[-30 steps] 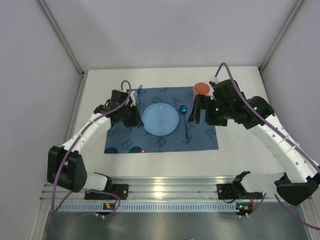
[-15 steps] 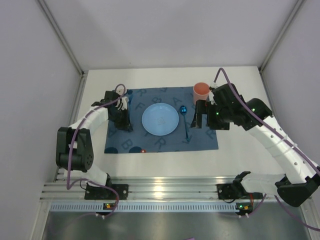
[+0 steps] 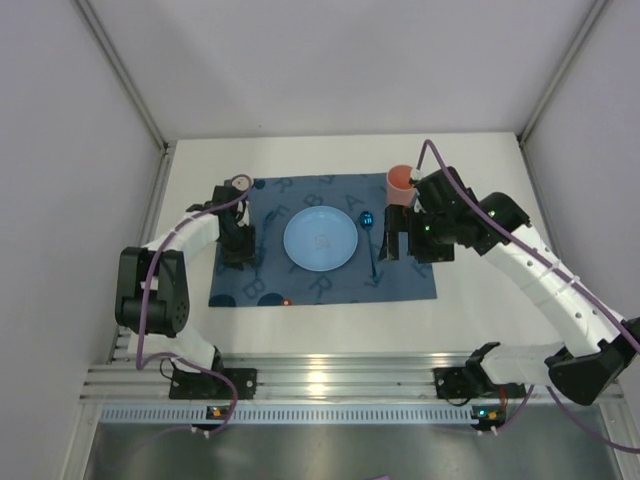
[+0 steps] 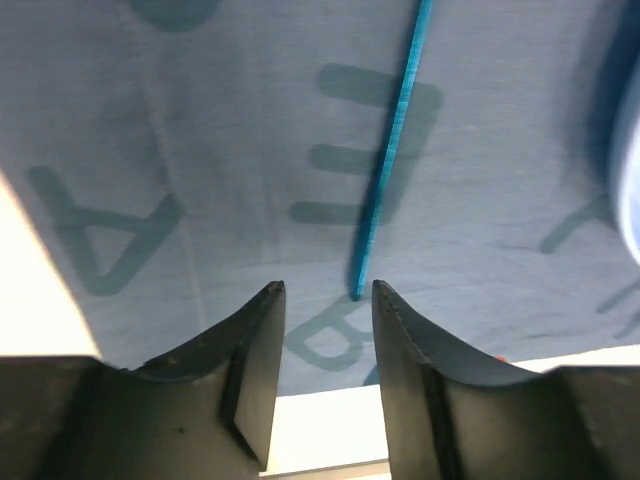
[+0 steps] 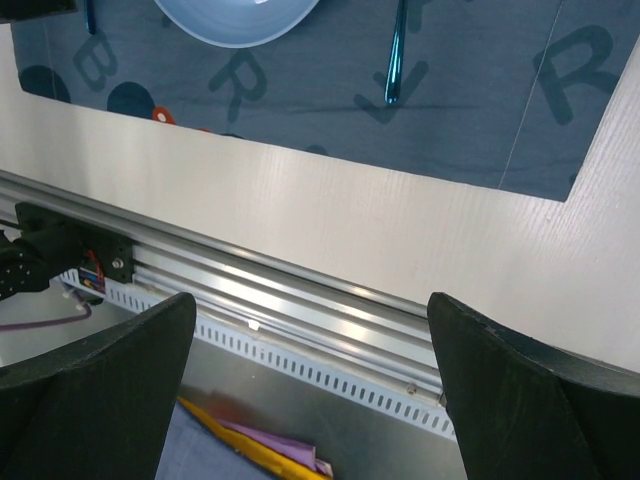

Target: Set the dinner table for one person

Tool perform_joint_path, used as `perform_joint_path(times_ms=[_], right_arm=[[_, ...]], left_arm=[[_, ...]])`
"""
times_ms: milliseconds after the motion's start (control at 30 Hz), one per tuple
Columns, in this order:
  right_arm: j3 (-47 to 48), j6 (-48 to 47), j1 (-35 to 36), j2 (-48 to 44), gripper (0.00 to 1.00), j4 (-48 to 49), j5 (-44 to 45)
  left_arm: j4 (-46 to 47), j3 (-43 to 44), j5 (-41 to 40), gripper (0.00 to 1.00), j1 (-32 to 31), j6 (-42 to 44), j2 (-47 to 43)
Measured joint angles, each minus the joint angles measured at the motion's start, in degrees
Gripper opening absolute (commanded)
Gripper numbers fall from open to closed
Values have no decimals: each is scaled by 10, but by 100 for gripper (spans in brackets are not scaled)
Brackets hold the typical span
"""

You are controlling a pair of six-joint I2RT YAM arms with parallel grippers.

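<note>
**Top external view.** The dinner table (image 3: 330,325) is a matte white rectangle filling the floor of the enclosure. A ribbed aluminium rail (image 3: 330,372) runs along its near edge. A dark blue lettered cloth (image 3: 410,280) lies flat on its middle. A pale blue plate (image 3: 320,238) sits at the cloth's centre, its face marked with a small faint figure. A blue spoon (image 3: 372,245) lies just right of the plate, apart from it. An orange cup (image 3: 400,180) stands upright at the cloth's far right corner. The right arm covers part of it, and its inside cannot be made out. The left gripper (image 3: 238,250) hangs over the cloth's left part. The right gripper (image 3: 400,240) hangs just right of the spoon.

**Left wrist view.** The left gripper (image 4: 328,290) has its fingers a narrow gap apart, with nothing between them. A thin blue handle (image 4: 390,150) lies on the cloth, its near end just beyond the gap. Its far end is cut off by the frame. The plate's rim (image 4: 628,200) is a blur at the right edge.

**Right wrist view.** The right gripper (image 5: 310,300) is spread wide and holds nothing. Below it lie bare table (image 5: 300,200) and the rail. The plate (image 5: 235,20) and spoon (image 5: 395,60) are cut off at the top. A yellow and purple shape (image 5: 260,440) below the rail is hard to identify.
</note>
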Motion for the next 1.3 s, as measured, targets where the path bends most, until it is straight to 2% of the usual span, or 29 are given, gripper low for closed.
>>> perform_joint_path(times_ms=[200,333,433,467,500,600,733,800,867,1000,1133,1233,1300], right_arm=[[0,0,0,0,100,0,-2],[8,-5,0,0,100,-5,0],[45,-19,0,0,100,-14,7],[62,-24,0,-4,100,-11,12],[74,-30,0,-13,100,-2,17],[55,-46,2,-95,100,68,28],[-92,-29,2,-307,100,185,97],[-180,6,2,-414,100,227,151],[-252,36,2,-482,100,241,187],[-334,66,2,-498,100,242,195],[-339,82,2,-475,100,228,194],[-320,82,2,-459,100,212,193],[-301,80,2,-452,100,199,193]], left_arm=[[-42,31,-62,53,0,-10,-1],[-60,71,-82,72,0,-22,-32],[-66,90,-68,82,0,-35,-92],[-65,94,-54,90,0,-41,-118],[-64,95,-36,94,0,-44,-148],[-38,80,4,97,0,-73,-244],[43,-18,9,94,-1,-109,-386],[82,-81,10,93,-1,-119,-428],[122,-144,-4,93,-3,-128,-451],[210,-281,-72,91,-3,-101,-516],[351,-405,-112,96,-4,-8,-592],[448,-447,-145,91,-4,32,-564],[524,-461,-156,91,-4,51,-500]])
